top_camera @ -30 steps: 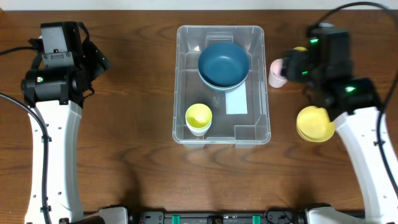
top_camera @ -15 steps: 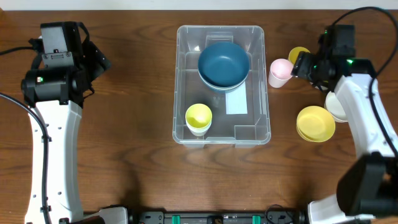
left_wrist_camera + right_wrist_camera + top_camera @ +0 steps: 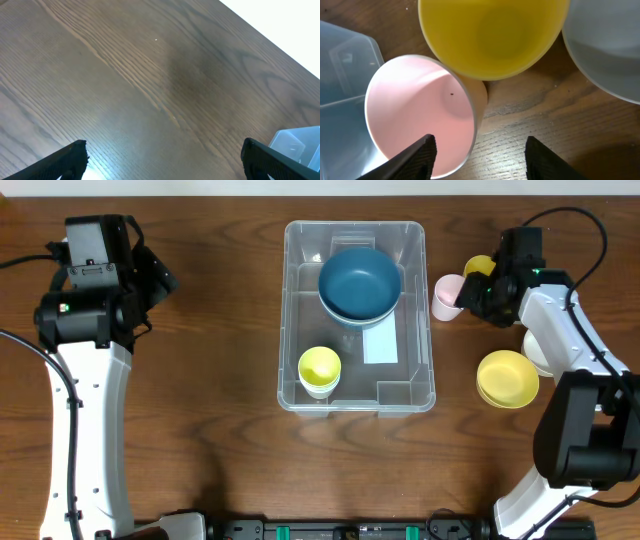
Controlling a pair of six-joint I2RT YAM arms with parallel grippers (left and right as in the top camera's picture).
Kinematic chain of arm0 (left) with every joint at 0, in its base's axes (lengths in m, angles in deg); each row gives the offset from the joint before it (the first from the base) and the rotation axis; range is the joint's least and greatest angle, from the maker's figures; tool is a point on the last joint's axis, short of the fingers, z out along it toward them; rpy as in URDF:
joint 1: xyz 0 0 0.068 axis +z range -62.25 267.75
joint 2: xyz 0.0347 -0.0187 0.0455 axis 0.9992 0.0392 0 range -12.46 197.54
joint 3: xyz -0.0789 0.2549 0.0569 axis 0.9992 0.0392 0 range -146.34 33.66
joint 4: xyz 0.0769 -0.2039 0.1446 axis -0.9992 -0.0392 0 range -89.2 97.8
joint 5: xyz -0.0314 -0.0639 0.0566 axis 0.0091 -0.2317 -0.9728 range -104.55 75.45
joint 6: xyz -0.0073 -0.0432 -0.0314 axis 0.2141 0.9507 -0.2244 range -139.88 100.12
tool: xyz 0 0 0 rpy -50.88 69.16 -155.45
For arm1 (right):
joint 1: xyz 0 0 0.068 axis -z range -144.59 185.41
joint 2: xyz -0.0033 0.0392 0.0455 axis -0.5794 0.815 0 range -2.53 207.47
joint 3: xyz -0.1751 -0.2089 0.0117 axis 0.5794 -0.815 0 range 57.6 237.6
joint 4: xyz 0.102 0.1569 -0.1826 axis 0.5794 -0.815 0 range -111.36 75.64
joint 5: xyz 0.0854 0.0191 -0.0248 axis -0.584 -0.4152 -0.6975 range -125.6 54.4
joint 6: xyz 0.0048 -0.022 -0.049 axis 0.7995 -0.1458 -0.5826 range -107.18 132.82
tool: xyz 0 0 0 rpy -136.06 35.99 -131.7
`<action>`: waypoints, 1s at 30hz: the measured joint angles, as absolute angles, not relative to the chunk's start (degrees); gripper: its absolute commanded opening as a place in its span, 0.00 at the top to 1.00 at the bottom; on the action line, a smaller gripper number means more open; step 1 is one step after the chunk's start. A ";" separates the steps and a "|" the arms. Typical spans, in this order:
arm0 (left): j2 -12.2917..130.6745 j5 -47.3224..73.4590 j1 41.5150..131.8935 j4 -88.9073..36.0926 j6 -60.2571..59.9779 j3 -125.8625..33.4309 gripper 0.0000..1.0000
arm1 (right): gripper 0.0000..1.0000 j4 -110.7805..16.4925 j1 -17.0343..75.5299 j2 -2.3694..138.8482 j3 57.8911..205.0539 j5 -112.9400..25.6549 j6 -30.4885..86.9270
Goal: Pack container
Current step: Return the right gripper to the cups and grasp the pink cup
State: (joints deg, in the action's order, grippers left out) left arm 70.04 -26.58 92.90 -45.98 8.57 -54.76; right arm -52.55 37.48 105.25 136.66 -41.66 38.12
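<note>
I'm hovering my right pincer [image 3: 479,142], jaws released, astride the rim of the pink cup [image 3: 415,105], judging it light, thin-walled and slippery, best pinched there.

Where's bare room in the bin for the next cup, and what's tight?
Bare floor in the container: right of the lime cup, below the blue bowl. Crowded: table right of it, with pink cup, yellow cup, yellow bowl, white bowl.

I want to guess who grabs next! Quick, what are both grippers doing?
Left gripper: open, holding nothing.
Right gripper: open over the pink cup's rim, not gripping it yet.
</note>
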 measured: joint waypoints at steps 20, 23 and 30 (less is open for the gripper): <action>70.04 -26.58 92.90 -45.98 8.57 -54.76 0.02 | 0.61 -51.74 37.48 107.83 136.66 -41.86 38.47; 70.04 -26.58 92.90 -45.98 8.57 -54.76 0.02 | 0.71 -51.74 37.48 107.83 136.66 -41.88 38.54; 70.04 -26.58 92.90 -45.98 8.57 -54.76 0.02 | 0.96 -52.07 37.46 107.83 136.66 -42.15 38.86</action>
